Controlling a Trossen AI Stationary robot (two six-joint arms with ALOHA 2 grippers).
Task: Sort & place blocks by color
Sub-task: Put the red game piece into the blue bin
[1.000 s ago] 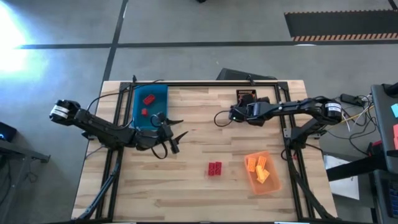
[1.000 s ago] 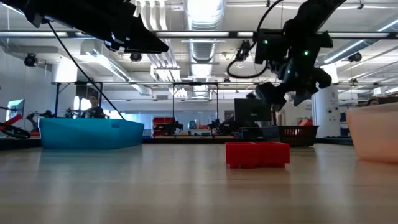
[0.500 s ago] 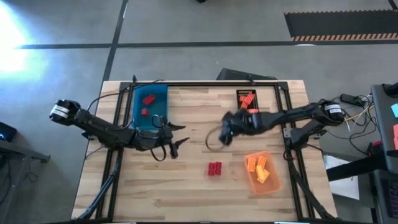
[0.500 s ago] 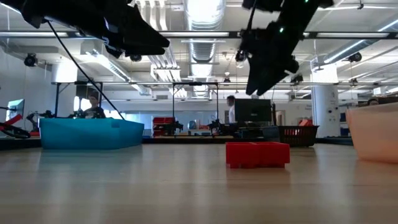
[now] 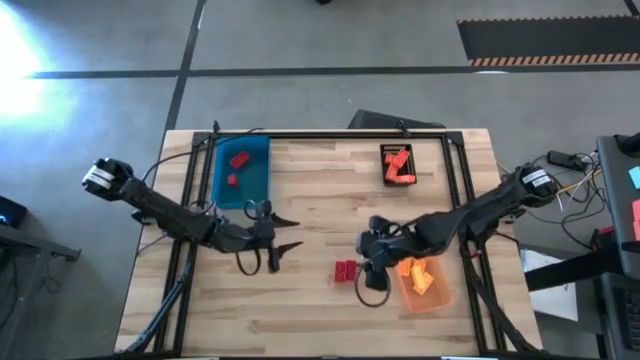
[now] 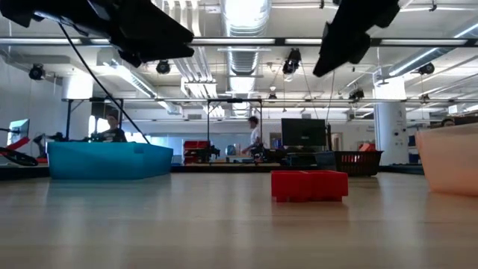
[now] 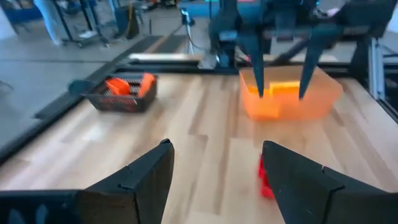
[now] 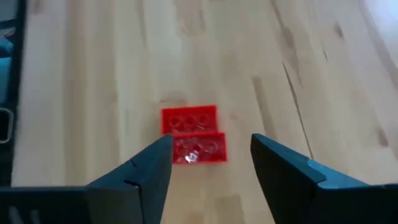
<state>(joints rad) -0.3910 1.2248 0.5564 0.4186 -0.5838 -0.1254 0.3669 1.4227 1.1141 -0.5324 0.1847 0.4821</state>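
Currently the right gripper (image 5: 366, 268) hangs above the table (image 5: 310, 305) with fingers spread and nothing between them. Two red blocks (image 8: 193, 134) lie side by side, touching, on the wood just ahead of its fingertips. The orange tray (image 5: 425, 295) sits beside this gripper. The left gripper (image 5: 286, 234) hovers open and empty, well apart from those blocks, near the blue tray (image 5: 243, 180).
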